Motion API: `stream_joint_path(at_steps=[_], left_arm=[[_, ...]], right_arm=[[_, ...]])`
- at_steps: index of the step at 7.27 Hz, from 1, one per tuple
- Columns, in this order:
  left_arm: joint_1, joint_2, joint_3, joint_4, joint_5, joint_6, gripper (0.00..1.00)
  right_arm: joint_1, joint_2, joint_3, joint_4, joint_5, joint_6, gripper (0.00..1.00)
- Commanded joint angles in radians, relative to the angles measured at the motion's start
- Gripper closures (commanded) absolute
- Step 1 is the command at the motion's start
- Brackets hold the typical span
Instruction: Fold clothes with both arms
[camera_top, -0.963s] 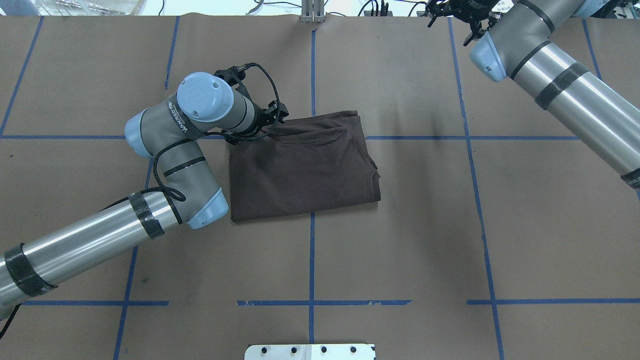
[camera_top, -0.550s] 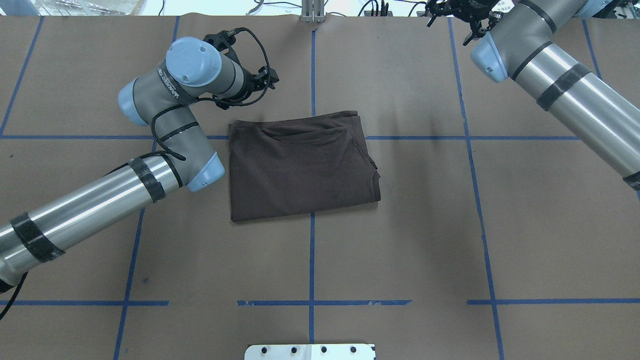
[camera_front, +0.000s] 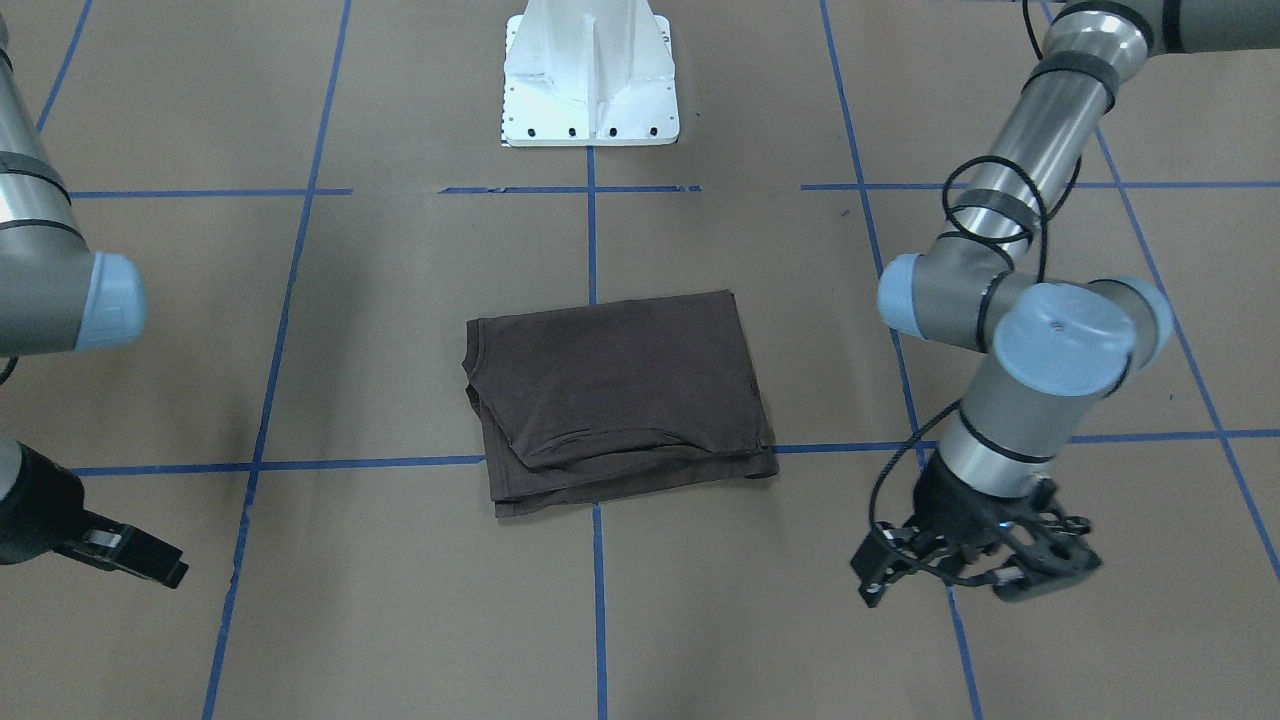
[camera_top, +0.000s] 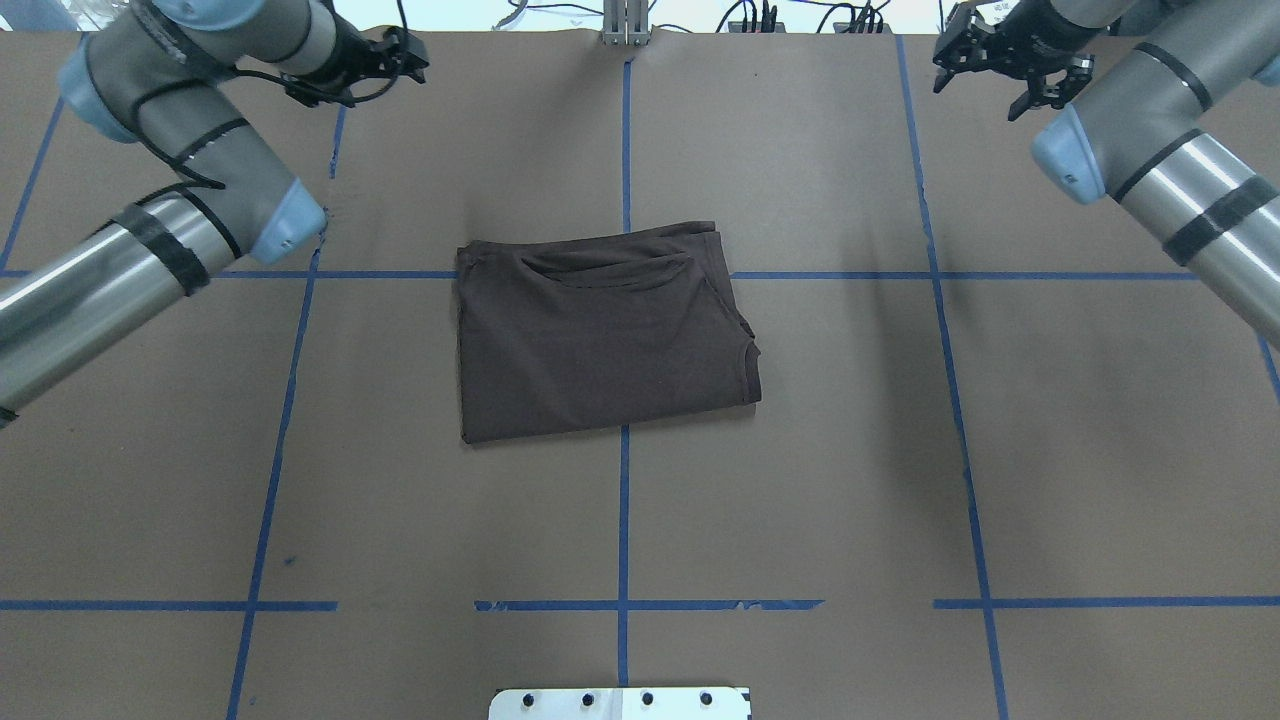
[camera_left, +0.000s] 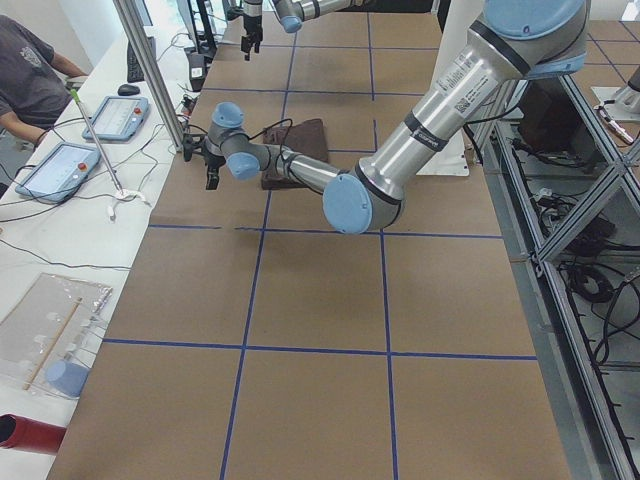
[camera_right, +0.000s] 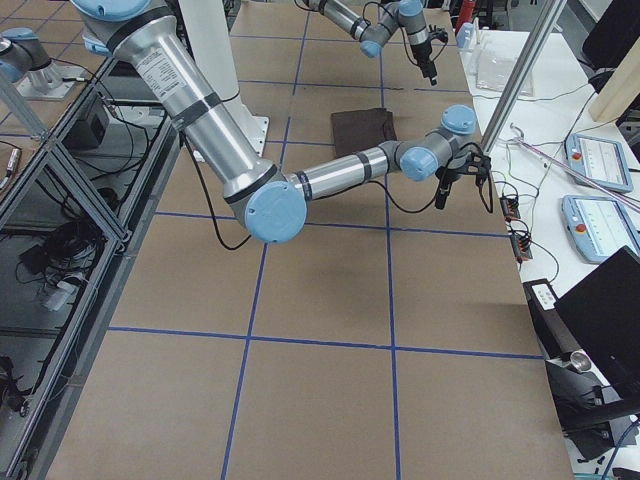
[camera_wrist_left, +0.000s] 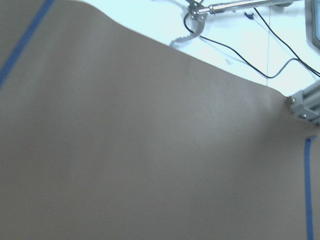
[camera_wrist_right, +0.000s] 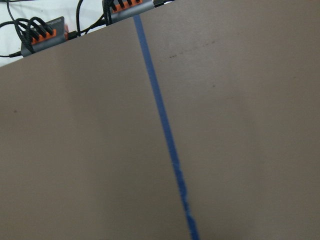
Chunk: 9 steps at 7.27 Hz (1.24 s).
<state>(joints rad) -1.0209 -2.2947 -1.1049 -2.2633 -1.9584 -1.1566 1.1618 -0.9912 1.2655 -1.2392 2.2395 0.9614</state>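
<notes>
Tape-gridded brown table (camera_top: 850, 480): folded T-shirt (camera_top: 600, 340) lying flat at centre, untouched.

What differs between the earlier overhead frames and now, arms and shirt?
The left gripper drew off the far-left corner of the dark grey-brown folded T-shirt and pulled away to the far-left corner of the brown paper-covered table. The right gripper shifted slightly rightward at the far edge. The T-shirt stayed folded in the same place, touched by neither.
</notes>
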Motion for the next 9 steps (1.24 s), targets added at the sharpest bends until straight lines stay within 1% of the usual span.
stream_joint_path(at_steps=[1, 2, 3, 4, 5, 6, 7, 8, 9], left_arm=[[-0.163, 0.162, -0.146, 0.113, -0.109, 0.342, 0.0], [-0.213, 0.216, -0.252, 0.255, -0.109, 0.52, 0.0], [-0.276, 0.263, -0.365, 0.427, -0.109, 0.754, 0.0], [-0.304, 0.324, -0.456, 0.555, -0.111, 0.985, 0.0], [-0.345, 0.374, -0.508, 0.621, -0.152, 1.121, 0.0], [-0.405, 0.418, -0.513, 0.658, -0.234, 1.282, 0.0], [-0.448, 0.505, -0.535, 0.64, -0.284, 1.431, 0.0], [-0.453, 0.597, -0.559, 0.558, -0.322, 1.43, 0.0], [-0.45, 0.609, -0.546, 0.46, -0.311, 1.427, 0.0]], right_arm=[[0.079, -0.165, 0.028, -0.011, 0.008, -0.331, 0.0], [0.149, -0.222, 0.029, -0.02, 0.02, -0.506, 0.0], [0.224, -0.26, 0.037, -0.081, 0.05, -0.696, 0.0], [0.305, -0.306, 0.067, -0.195, 0.083, -0.883, 0.0], [0.367, -0.361, 0.162, -0.355, 0.088, -1.059, 0.0], [0.421, -0.412, 0.308, -0.582, 0.083, -1.222, 0.0], [0.479, -0.459, 0.456, -0.787, 0.072, -1.291, 0.0], [0.481, -0.546, 0.553, -0.805, 0.075, -1.284, 0.0], [0.481, -0.564, 0.558, -0.768, 0.087, -1.278, 0.0]])
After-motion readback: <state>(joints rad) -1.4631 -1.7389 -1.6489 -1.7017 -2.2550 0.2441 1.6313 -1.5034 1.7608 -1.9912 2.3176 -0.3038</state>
